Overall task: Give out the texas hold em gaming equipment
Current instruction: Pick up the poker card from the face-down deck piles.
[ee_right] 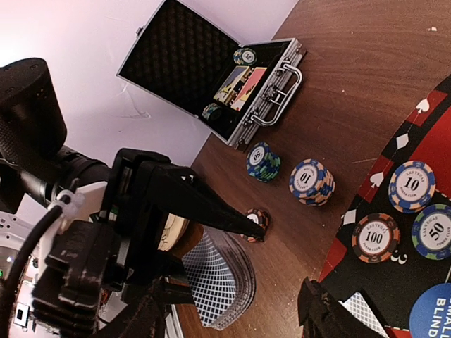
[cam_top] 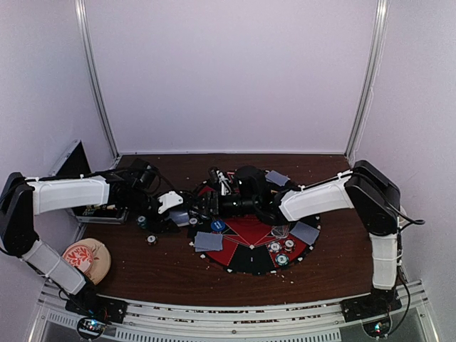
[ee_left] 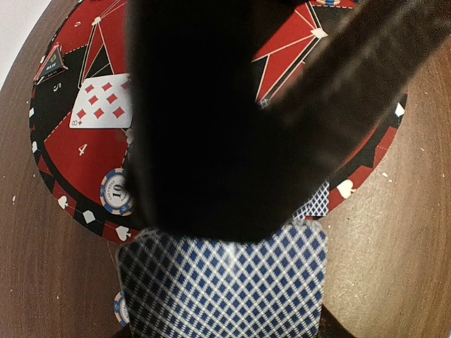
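Partly done, I judge: some cards (cam_top: 209, 241), chips (cam_top: 274, 247) and a blue disc (cam_top: 217, 225) lie on the mat (cam_top: 249, 229); two stacks (ee_right: 311, 182) stand off its left edge; the left gripper (cam_top: 178, 215) is clamped on the deck (ee_left: 225, 289) there; the right gripper (cam_top: 198, 209), its jaws apart, hovers just beside the deck.

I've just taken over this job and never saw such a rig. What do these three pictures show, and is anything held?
Two robot arms, left arm and right arm, are bolted to a table. The wide picture looks down from above and behind them; the other two come from a camera on each wrist. On it lie a round red-and-black mat carrying chips, cards and a blue button, plus chip stacks and an open metal case. The left pincer grips a deck of cards. The right pincer sits close to it; whether it is open I cannot tell.
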Action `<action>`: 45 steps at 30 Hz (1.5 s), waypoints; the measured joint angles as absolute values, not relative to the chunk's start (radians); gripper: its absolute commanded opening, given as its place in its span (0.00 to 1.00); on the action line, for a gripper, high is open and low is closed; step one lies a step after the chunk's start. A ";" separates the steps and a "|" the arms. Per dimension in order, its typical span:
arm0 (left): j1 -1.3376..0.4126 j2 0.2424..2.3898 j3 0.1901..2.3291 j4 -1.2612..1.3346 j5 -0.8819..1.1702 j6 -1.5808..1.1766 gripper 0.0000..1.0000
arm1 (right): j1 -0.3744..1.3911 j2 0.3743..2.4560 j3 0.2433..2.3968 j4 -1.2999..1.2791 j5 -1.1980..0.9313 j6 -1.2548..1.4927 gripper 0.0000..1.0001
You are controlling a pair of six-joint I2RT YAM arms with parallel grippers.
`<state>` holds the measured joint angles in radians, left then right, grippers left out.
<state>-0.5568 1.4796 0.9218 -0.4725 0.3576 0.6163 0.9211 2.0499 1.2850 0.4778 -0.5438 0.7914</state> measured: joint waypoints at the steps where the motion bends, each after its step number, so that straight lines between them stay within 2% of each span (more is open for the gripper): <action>1: -0.559 1.480 0.923 -0.472 0.358 0.616 0.54 | 0.924 2.060 1.289 0.487 -0.551 0.799 0.65; 17: -0.599 1.479 0.929 -0.472 0.358 0.607 0.54 | 0.945 2.185 1.406 0.487 -0.614 0.868 0.59; 32: -0.606 1.480 0.929 -0.478 0.351 0.604 0.54 | 0.956 2.198 1.420 0.416 -0.589 0.854 0.40; 45: -0.609 1.480 0.929 -0.473 0.334 0.601 0.54 | 0.939 2.122 1.356 0.373 -0.541 0.819 0.33</action>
